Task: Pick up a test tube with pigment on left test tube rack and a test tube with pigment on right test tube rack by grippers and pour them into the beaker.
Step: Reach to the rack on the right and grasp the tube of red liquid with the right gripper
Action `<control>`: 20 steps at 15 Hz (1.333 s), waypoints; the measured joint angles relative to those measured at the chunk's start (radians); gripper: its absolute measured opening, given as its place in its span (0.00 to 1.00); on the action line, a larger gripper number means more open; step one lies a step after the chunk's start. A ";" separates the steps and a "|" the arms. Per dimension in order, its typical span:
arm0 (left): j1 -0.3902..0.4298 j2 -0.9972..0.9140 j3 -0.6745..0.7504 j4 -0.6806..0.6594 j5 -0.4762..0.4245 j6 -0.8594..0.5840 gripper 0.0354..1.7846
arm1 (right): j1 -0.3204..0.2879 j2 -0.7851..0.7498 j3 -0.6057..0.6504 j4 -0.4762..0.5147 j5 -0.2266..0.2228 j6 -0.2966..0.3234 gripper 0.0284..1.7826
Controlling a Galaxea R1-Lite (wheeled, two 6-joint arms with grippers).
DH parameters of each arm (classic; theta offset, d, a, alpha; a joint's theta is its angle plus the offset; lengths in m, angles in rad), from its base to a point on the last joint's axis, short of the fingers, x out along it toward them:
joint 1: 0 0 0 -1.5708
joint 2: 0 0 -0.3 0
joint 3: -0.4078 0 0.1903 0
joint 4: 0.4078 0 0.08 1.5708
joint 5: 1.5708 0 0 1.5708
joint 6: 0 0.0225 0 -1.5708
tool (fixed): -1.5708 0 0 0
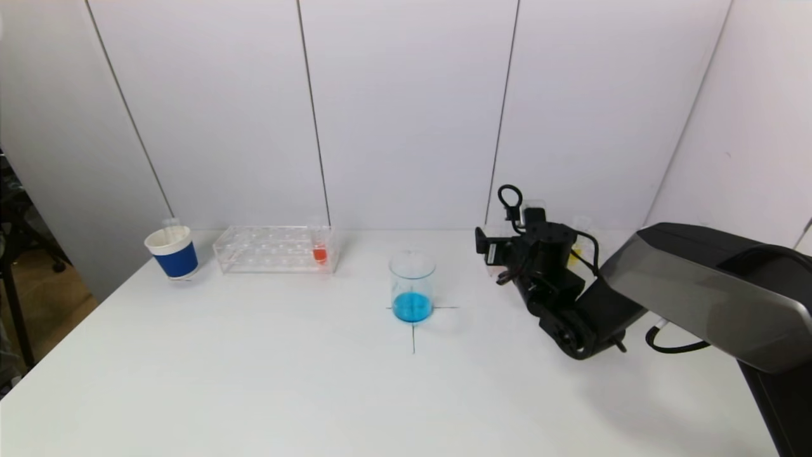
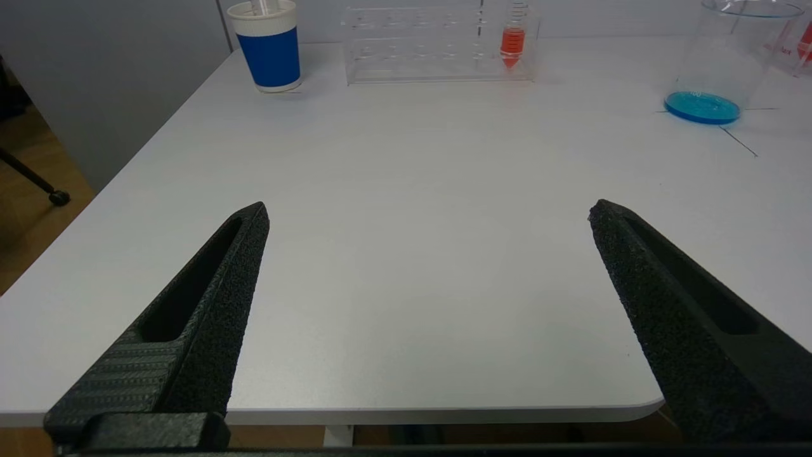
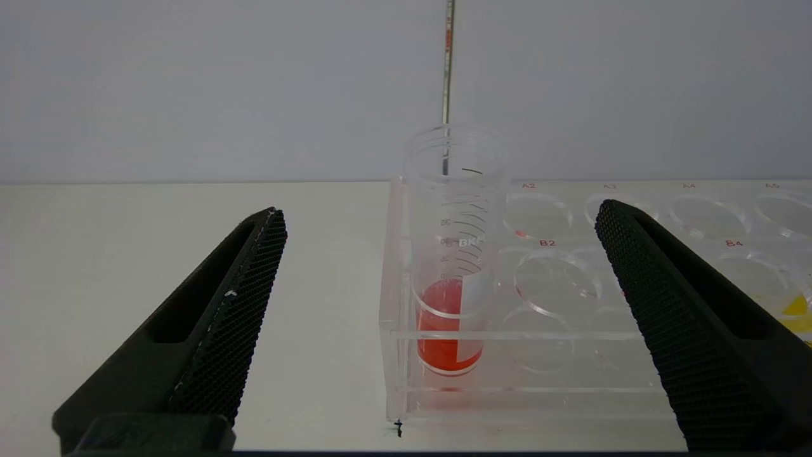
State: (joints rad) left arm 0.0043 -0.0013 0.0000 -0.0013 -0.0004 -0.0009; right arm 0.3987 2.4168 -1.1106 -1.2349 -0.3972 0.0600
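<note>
The beaker (image 1: 412, 285) stands mid-table with blue liquid in it; it also shows in the left wrist view (image 2: 717, 63). The clear left rack (image 1: 273, 249) holds one tube of red pigment (image 1: 320, 252) at its end nearest the beaker. The right rack (image 3: 571, 355) holds a graduated tube of red pigment (image 3: 450, 317) in its corner hole. My right gripper (image 3: 441, 209) is open, level with that tube and a short way in front of it, not touching. My left gripper (image 2: 428, 212) is open and empty over the table's front edge, out of the head view.
A blue and white paper cup (image 1: 172, 252) with a tube in it stands left of the left rack. A tube of yellow pigment (image 3: 793, 308) sits farther along the right rack. My right arm (image 1: 571, 298) hides most of that rack in the head view.
</note>
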 joint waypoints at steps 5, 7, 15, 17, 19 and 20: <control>0.000 0.000 0.000 0.000 0.000 -0.001 0.99 | -0.003 0.011 -0.024 0.000 0.003 -0.010 0.99; 0.000 0.000 0.000 0.000 0.000 0.000 0.99 | -0.006 0.019 -0.038 0.001 0.003 -0.015 0.99; 0.000 0.000 0.000 0.000 0.000 0.000 0.99 | -0.019 0.048 -0.081 0.001 0.008 -0.027 0.99; 0.000 0.000 0.000 0.000 0.000 0.000 0.99 | -0.019 0.053 -0.093 0.003 0.008 -0.033 0.99; 0.000 0.000 0.000 0.000 0.000 0.000 0.99 | -0.019 0.056 -0.100 0.013 0.007 -0.033 0.99; 0.000 0.000 0.000 0.000 0.000 0.000 0.99 | -0.020 0.057 -0.103 0.014 0.007 -0.033 0.99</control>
State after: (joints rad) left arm 0.0043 -0.0013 0.0000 -0.0013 0.0000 -0.0013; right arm 0.3785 2.4743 -1.2132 -1.2209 -0.3900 0.0272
